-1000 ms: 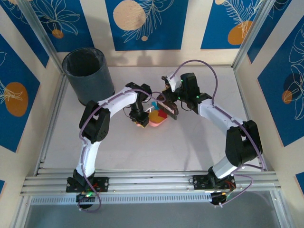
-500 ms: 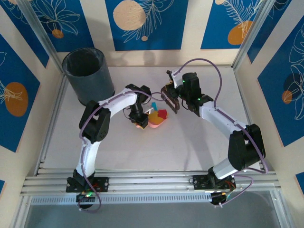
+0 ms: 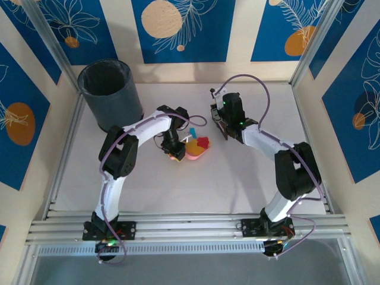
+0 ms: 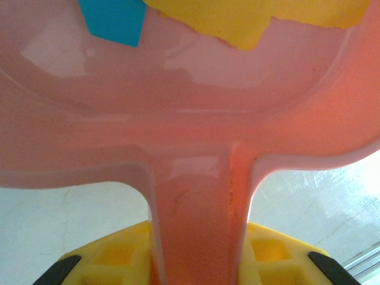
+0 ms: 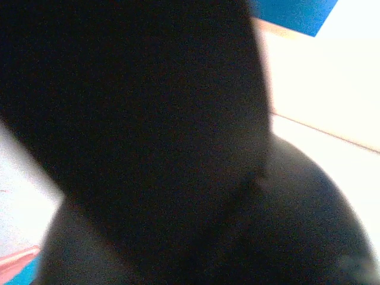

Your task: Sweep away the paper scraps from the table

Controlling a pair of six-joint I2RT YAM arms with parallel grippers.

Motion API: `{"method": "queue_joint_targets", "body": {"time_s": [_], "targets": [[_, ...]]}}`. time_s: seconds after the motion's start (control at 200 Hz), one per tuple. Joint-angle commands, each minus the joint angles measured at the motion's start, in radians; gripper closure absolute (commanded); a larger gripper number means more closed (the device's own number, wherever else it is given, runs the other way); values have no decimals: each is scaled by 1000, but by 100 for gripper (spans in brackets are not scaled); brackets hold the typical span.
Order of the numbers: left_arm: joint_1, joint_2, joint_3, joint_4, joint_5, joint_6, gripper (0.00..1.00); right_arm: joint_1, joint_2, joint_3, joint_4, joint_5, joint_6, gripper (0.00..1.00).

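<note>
Pale table (image 3: 249, 178) carried the pink dustpan (image 3: 199, 153) near its middle with the scraps (image 3: 200, 142) lying inside it, and my left gripper (image 3: 174, 153) was clenched on its handle (image 4: 196, 225), which ran leftward toward me. My right gripper (image 3: 221, 119), just behind and right of the dustpan, was clamped on a dark brush (image 5: 148, 130); the bin (image 3: 110, 89) stood back-left, nearer my left arm, so tipping looked its job

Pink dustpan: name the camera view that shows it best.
Top external: the pink dustpan shows there, small and its handle mostly hidden under my left gripper, with paper scraps in it. The left wrist view crops it to the handle and back wall, close up. The right wrist view is too dark and blurred to make it out.
</note>
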Motion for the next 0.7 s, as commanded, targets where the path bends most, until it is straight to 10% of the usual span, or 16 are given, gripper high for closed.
{"method": "queue_joint_targets", "body": {"time_s": [0.0, 0.695], "targets": [[11, -32, -17, -23, -4, 11, 100, -1, 27, 55, 72, 10, -32, 100], [11, -30, -21, -19, -1, 11, 100, 2, 78, 100, -70, -490, -86, 100]]}}
